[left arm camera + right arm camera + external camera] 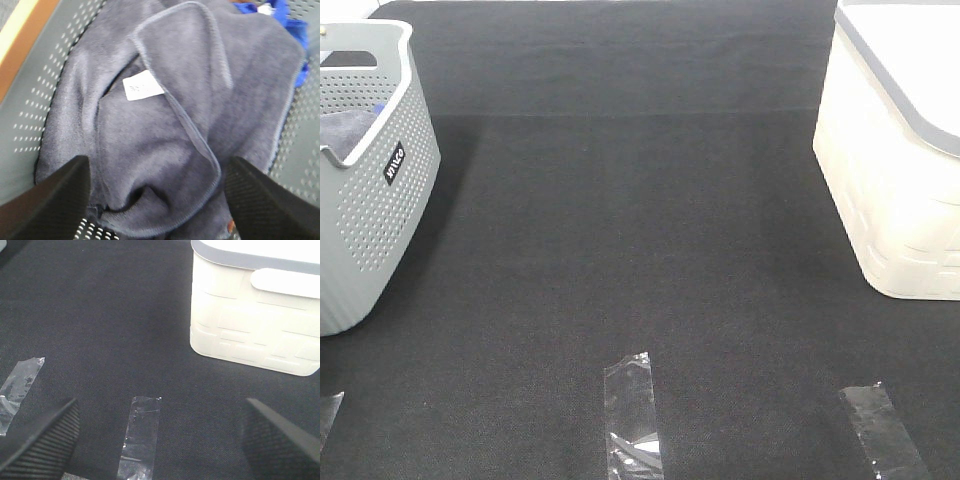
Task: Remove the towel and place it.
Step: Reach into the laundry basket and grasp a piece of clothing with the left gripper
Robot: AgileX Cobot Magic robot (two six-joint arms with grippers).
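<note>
The towel (165,115), greyish-purple with hemmed edges and a white label, lies crumpled inside the grey perforated basket (35,115). My left gripper (155,192) hovers open just above it, one black finger on each side of a fold, nothing between them. In the exterior high view only a small patch of the towel (345,128) shows inside the grey basket (380,190) at the left edge; neither arm appears there. My right gripper (160,440) is open over the black mat, empty.
A bright blue cloth (280,20) lies under the towel in the basket. A cream basket (895,160) with a grey rim stands at the right. Strips of clear tape (632,415) are stuck on the black mat (640,230) near the front.
</note>
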